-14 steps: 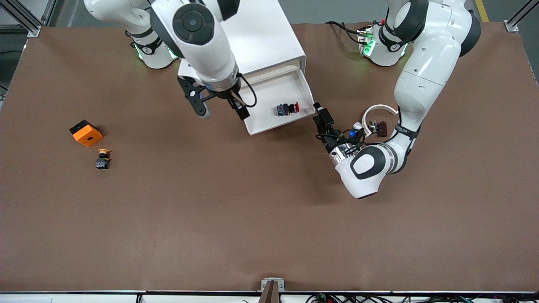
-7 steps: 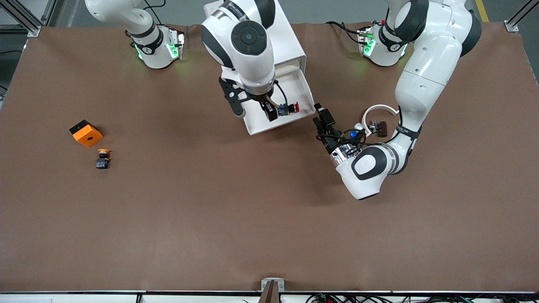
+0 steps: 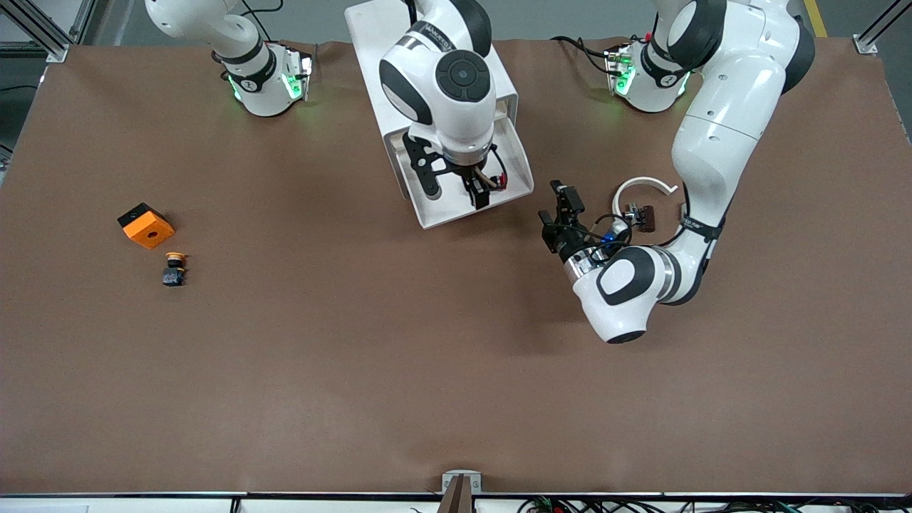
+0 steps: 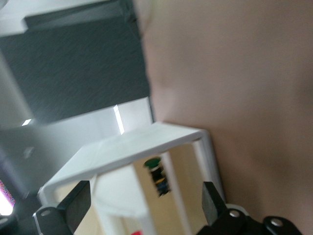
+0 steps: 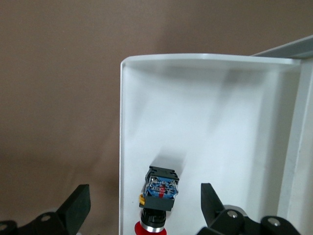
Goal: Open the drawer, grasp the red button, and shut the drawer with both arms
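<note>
The drawer [image 3: 514,152] is pulled out of the white cabinet [image 3: 377,50]. The button [image 3: 502,183] lies on its side in the drawer, mostly hidden under my right gripper [image 3: 454,194], with its red cap showing. In the right wrist view the button [image 5: 160,195] lies on the drawer floor [image 5: 210,112] near the tray's side wall. My right gripper [image 5: 144,205] is open and its fingers are still well above the button. My left gripper [image 3: 557,208] is open and empty over the table beside the drawer's front corner. It is also open in the left wrist view [image 4: 144,203], facing the blurred white cabinet [image 4: 146,142].
An orange block [image 3: 146,225] and a yellow-capped button [image 3: 173,269] lie toward the right arm's end of the table. A white ring piece [image 3: 645,184] and a small dark part [image 3: 645,216] lie by the left arm's wrist.
My right arm has swung over the open drawer, and its gripper now hovers above the button. My left gripper has backed a little away from the drawer's corner.
</note>
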`<state>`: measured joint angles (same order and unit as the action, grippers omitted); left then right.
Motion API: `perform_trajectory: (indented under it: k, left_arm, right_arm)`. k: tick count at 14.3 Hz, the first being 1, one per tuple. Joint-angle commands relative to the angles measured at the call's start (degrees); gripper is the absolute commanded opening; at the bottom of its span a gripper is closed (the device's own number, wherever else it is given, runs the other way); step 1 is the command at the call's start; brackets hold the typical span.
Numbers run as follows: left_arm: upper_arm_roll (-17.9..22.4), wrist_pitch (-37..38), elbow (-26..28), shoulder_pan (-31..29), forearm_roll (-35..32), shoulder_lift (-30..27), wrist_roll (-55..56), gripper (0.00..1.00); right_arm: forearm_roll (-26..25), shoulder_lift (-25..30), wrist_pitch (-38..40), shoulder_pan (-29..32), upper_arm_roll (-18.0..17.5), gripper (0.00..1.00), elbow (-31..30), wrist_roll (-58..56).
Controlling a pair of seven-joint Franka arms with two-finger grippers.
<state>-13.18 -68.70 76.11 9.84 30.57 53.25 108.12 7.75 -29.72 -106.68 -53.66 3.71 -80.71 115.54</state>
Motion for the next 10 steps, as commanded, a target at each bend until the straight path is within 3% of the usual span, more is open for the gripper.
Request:
perform_trajectory:
  k: [1, 6, 10]
  left_arm:
    - [-0.35, -3.71, 0.36, -0.95, -5.76, -1.74, -10.42, 1.00]
    - [-0.35, -10.83, 1.24, -0.78, -11.66, -5.34, -30.47, 1.00]
    - [-2.45, -12.95, 1.06, -0.17, -17.80, -7.01, -38.84, 1.00]
  right_arm:
    - [-0.63, -2.44, -1.16, -1.01, 0.78, 1.00, 1.61, 1.61]
    - [-0.19, -6.05, -3.80, -1.10, 0.69, 1.00, 1.78, 5.39]
    - [0.33, -6.14, -3.71, -1.10, 0.69, 1.00, 1.78, 5.39]
